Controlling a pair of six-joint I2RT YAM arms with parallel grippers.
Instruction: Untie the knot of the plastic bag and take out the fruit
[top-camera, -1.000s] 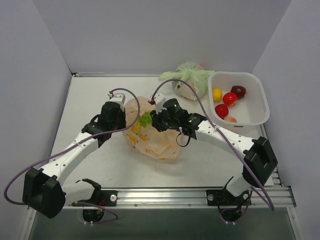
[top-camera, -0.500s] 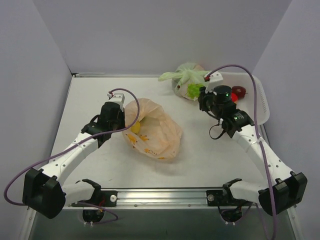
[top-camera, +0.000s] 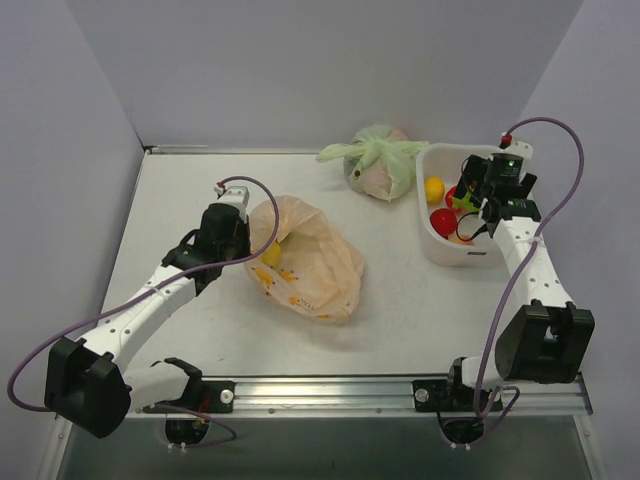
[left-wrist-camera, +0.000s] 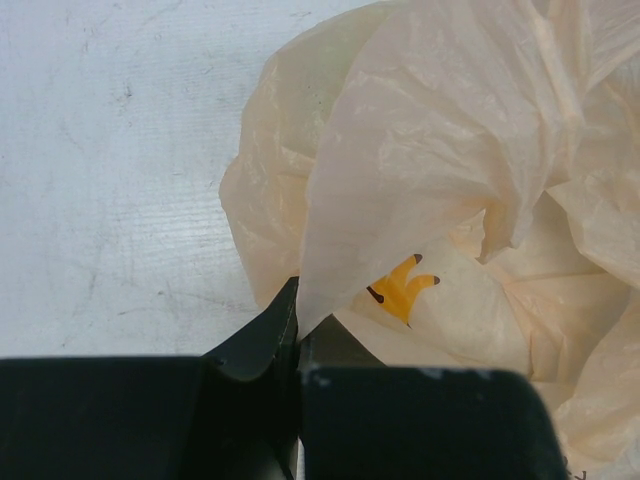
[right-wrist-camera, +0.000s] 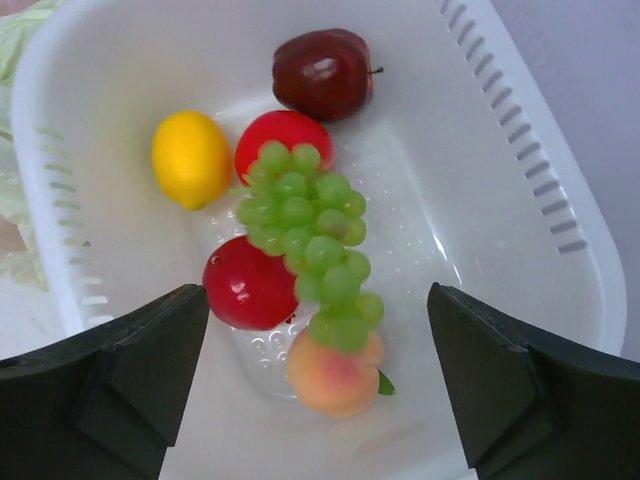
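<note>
White table (top-camera: 180, 200) surface carries the peach-orange plastic bag (top-camera: 310, 265) at centre-left, slack and crumpled. We find the left end effector (left-wrist-camera: 297, 300) closed, clamping a fold of the bag's film at its left edge. The right end effector (top-camera: 468, 200) hangs over the white basket (right-wrist-camera: 520, 150), fingers spread apart, holding nothing. In the basket, the green grape bunch (right-wrist-camera: 310, 230) lies across two red fruits (right-wrist-camera: 248, 285), near a lemon (right-wrist-camera: 190, 158), a dark red apple (right-wrist-camera: 322, 72) and a peach (right-wrist-camera: 330, 375). We note a pale green bag (top-camera: 378, 160) just left of the basket.
</note>
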